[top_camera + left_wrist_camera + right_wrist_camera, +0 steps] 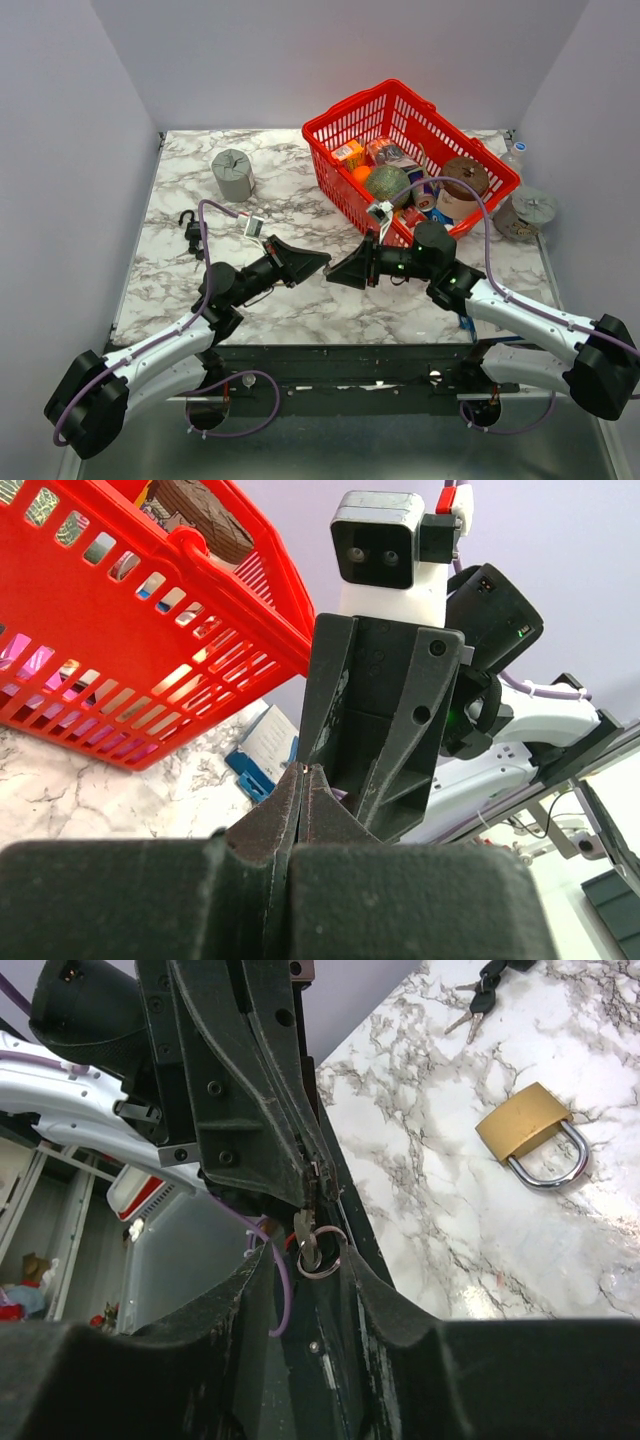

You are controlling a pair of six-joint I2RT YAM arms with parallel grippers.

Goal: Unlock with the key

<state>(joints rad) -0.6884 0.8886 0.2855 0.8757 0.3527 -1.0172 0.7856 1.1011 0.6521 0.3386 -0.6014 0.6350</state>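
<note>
Marble table [180, 290], two arms meeting tip to tip near its middle. Left claw [312, 1185] is clamped on the small silver key [306, 1235] with its ring, held off the surface. Right claw [310, 1265] has its jaws apart either side of the key. Brass padlock [530, 1132] lies apart, looks locked. Key not yet inserted; unlocking all left.

Overhead camera looks down from behind the arms at the desk [300, 300]; wrist cameras face each other close up, the left also sharing the red basket [240, 590].
</note>
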